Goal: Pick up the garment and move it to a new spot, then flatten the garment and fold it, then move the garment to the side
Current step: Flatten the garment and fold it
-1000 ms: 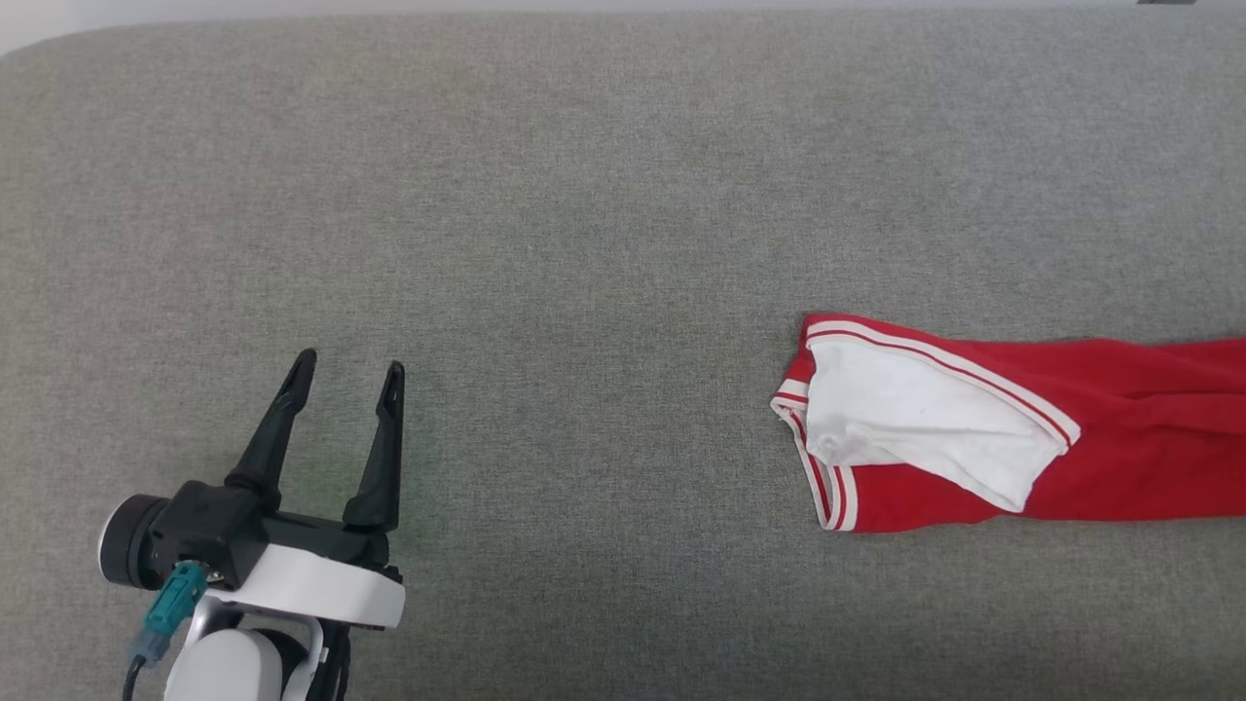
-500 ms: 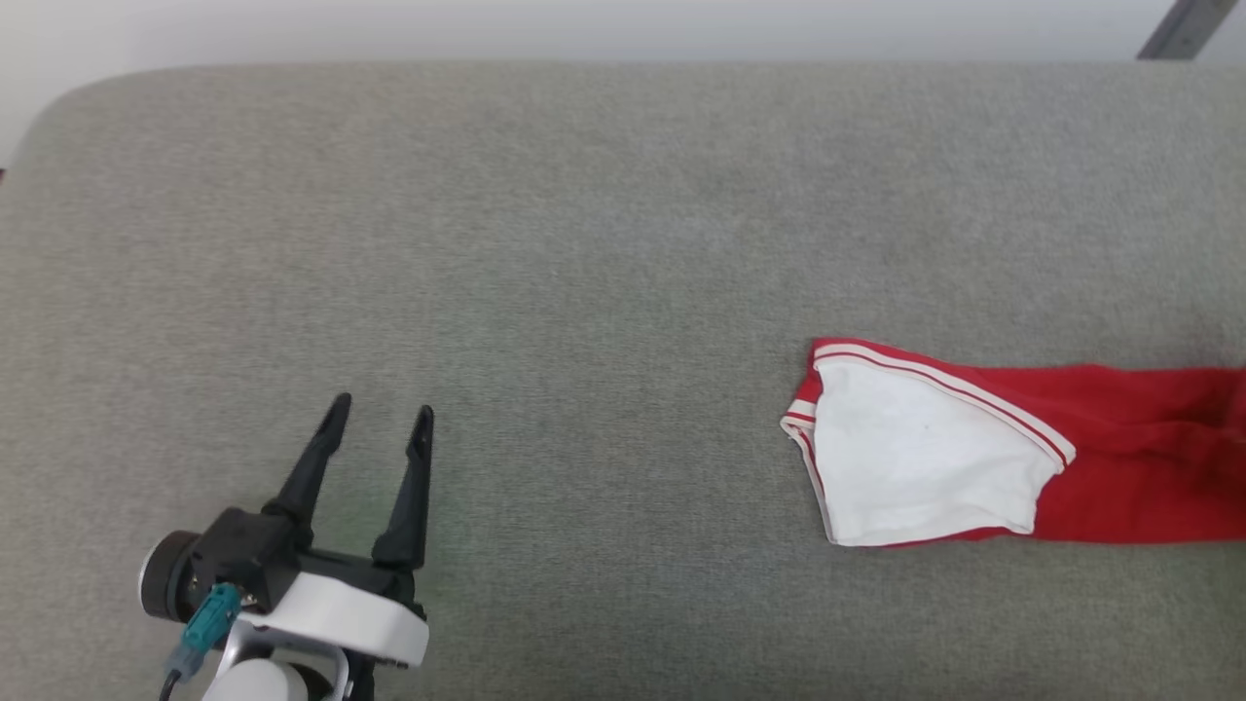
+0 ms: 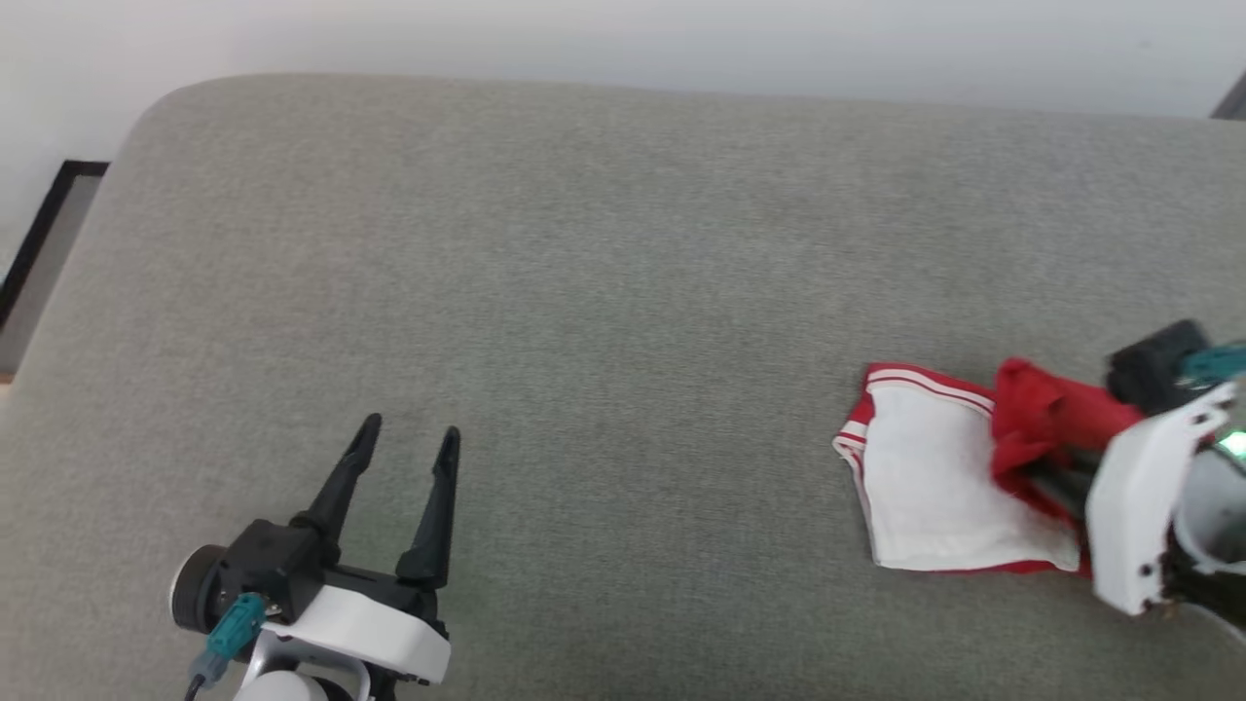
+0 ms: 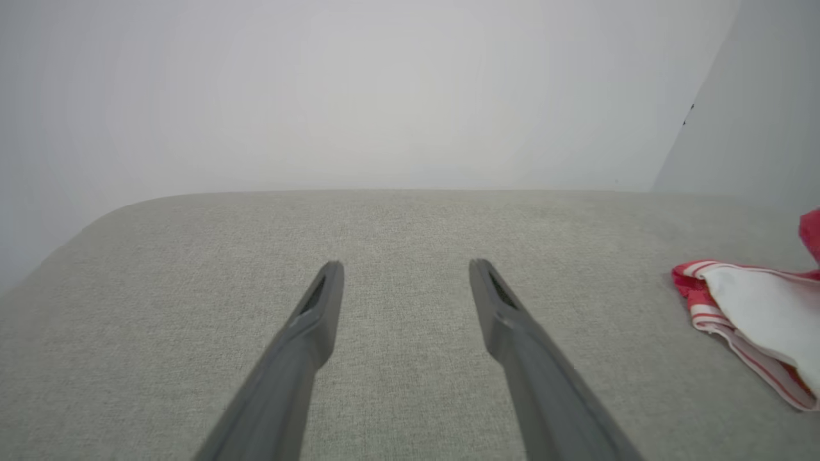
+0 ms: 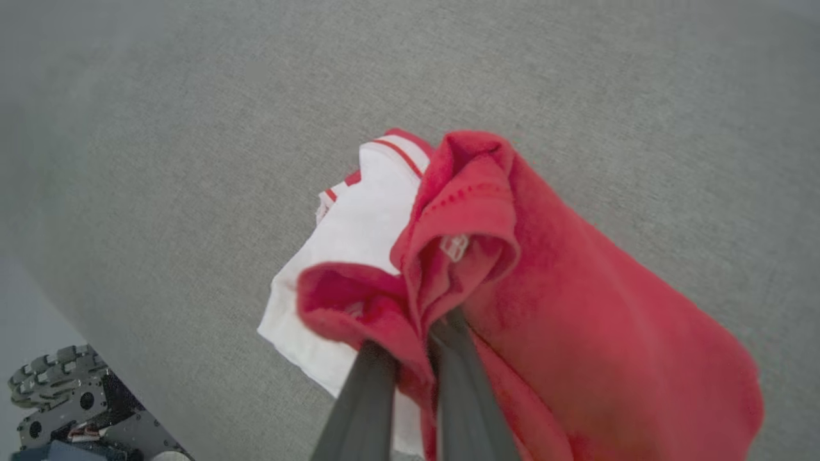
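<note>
Clearly soft, light, floppy cloth: the garment (image 3: 1032, 419) sat at the right of the grey padded surface (image 3: 584, 243), red body bunched up in the R pincer (image 5: 416, 339), clamped on it. White sleeve (image 3: 934, 487) lay flat. L pincer (image 3: 410, 428) apart, empty. Best hold prob. hem/shoulder seam, w/ both.

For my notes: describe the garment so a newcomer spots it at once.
A grey fabric surface spans the head view. At its right lies the garment, pinched by the shut right gripper. It is the lone red cloth, with a white sleeve and striped trim.
</note>
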{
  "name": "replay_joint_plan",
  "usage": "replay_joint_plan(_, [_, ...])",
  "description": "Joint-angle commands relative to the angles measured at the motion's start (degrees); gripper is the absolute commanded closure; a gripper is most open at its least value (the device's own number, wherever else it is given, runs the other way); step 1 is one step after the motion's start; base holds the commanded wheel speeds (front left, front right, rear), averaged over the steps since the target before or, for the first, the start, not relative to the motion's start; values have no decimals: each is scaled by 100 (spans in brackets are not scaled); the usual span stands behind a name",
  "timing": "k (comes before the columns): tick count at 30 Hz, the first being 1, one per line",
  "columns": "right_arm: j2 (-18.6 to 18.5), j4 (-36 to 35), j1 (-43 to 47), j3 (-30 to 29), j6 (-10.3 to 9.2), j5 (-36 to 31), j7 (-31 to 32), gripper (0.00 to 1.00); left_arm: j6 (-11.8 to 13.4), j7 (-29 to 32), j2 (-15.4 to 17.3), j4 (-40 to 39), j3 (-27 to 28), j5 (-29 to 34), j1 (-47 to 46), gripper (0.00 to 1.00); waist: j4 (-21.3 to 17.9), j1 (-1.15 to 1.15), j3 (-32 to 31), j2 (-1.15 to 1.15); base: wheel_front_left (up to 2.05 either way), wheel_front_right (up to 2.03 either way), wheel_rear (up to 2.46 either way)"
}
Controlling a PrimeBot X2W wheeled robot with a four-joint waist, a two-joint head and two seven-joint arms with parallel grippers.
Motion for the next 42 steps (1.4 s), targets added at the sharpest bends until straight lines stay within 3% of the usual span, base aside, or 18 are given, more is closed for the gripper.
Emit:
replay_joint_plan(1, [39, -69, -82, 164, -1, -91, 58, 100, -7, -27, 13, -13, -28, -46, -7, 0, 104, 0, 35, 0, 0, 0, 0])
replay_joint_plan(18, [421, 939, -825, 1203, -1, -124, -194, 100, -7, -27, 2, -71, -93, -209, -254, 0, 339, 0, 361, 0, 0, 0, 0])
replay_joint_plan(19, [428, 951, -860, 1259, -1, -117, -253, 84, -7, -27, 11, -57, -82, -212, -257, 0, 327, 0, 349, 0, 0, 0, 0])
replay_joint_plan(20, [431, 962, -884, 1291, -1, -104, -317, 57, -7, -27, 23, -50, -68, -219, -244, 0, 306, 0, 330, 0, 0, 0, 0])
replay_joint_plan(21, [425, 974, -912, 1327, -1, -96, -378, 3, -7, -27, 33, -37, -51, -230, -221, 0, 281, 0, 303, 0, 0, 0, 0])
replay_joint_plan(22, [415, 972, -931, 1360, -1, -67, -433, 0, -7, -27, 37, -23, -33, -244, -185, 0, 252, 0, 268, 0, 0, 0, 0])
replay_joint_plan(34, [127, 702, -853, 1320, -1, 230, -1096, 0, -7, -27, 105, 121, 94, -449, 118, 0, -241, 0, -199, 0, 0, 0, 0])
replay_joint_plan(42, [224, 1634, -618, 1097, -1, 45, -2813, 0, -7, -27, 134, 532, 34, -806, 193, 0, -543, 0, -370, 0, 0, 0, 0])
